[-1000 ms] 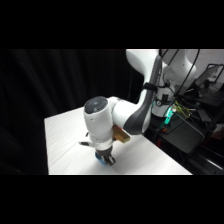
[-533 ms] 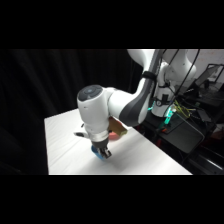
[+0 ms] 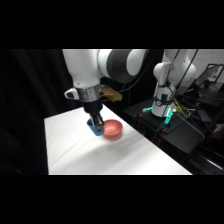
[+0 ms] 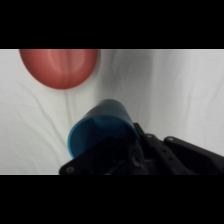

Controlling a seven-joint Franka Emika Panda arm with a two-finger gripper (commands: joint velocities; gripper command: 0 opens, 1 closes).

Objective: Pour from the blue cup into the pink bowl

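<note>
Arm: we see the white arm reaching in from the upper right of the side view and coming down over the table's far half.

Claw: we see the gripper pinching the blue cup between its 2 fingers; in the wrist view its black linkage covers the cup's lower side.

Blue cup: we see the blue cup held in the claw, tilted, well above the table just beside the bowl, on the bowl's side toward the table's left edge. It does not touch the cloth. In the wrist view its round rim faces us and we cannot make out anything inside.

Pink bowl: we see the pink bowl resting upright on the table, near the far right edge. In the wrist view it lies apart from the cup, with bare cloth between them.

Table: we see a white table with a creased white cover.

Background: we see dark equipment with a green light beyond the table's right edge.
</note>
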